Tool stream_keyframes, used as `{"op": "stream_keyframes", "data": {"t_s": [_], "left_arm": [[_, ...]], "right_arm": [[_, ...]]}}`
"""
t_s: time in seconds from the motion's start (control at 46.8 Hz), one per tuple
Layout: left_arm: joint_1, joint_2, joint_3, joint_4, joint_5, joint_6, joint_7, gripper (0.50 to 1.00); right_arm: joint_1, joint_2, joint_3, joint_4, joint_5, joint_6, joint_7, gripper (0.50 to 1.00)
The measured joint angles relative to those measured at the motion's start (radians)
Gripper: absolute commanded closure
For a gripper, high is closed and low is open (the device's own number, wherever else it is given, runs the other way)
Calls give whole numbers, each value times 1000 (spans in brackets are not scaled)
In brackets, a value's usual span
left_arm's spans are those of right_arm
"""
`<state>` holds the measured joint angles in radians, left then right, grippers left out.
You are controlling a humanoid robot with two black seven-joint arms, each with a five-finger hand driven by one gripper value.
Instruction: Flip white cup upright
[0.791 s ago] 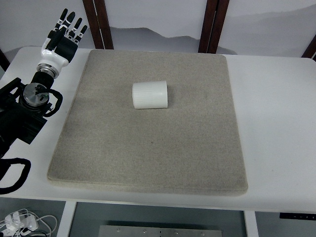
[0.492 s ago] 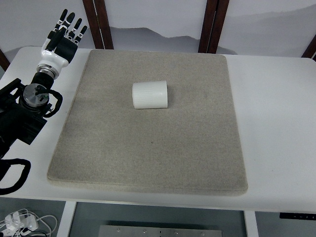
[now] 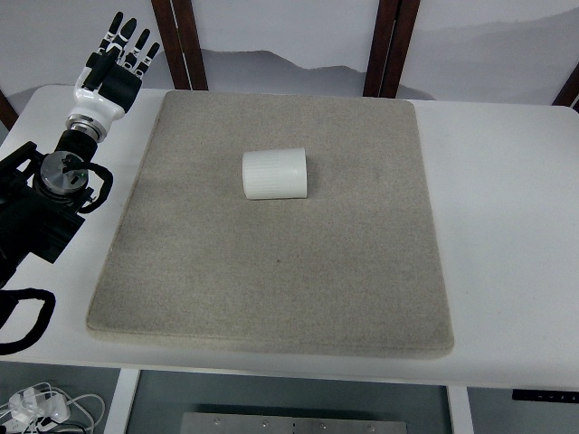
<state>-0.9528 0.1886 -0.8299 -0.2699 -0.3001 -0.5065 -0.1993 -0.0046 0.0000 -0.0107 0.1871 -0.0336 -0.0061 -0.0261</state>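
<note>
Up a touch goes the left robot hand [image 3: 116, 65] from where it sat a moment ago, and nothing else has budged. It hovers over the white bench [image 3: 507, 235] just off the mat's far-left corner, fingers [image 3: 136, 41] spread and pointing away from the robot, black tips fanned out, holding nothing at all. Its white wrist runs back down into the black arm [image 3: 45, 203] that comes in from the left edge. No right arm in the shot.

And the white cup [image 3: 275, 174]? Same spot exactly, lying on its side on the grey mat [image 3: 271, 289], a little beyond the mat's middle and slightly left of centre. Its ribbed wall faces up at the camera, its axis runs left to right, and the right end looks a bit wider than the left. Which end is the mouth, I cannot tell from up here. Robot hand and cup are well apart, with a good stretch of bare mat between them.

Along the back, two dark wooden posts [image 3: 181, 41] stand behind the bench. Down in the near-left corner, below the bench edge, a tangle of white cables [image 3: 41, 405] lies on the floor.
</note>
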Motion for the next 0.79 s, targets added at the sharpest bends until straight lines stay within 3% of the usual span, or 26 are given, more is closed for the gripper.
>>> {"op": "stream_keyframes", "data": {"t_s": [0.364,0.449,0.791], "left_arm": [[-32,29,9,-3,164,-7,2,506],[-35,52,9,-20,253,-44,1,506],[-18,235,41,-286,559,-65,0,506]], "right_arm": [[0,0,0,0,0,0,0,548],[0,0,0,0,0,0,0,548],[0,0,0,0,0,0,0,548]]}}
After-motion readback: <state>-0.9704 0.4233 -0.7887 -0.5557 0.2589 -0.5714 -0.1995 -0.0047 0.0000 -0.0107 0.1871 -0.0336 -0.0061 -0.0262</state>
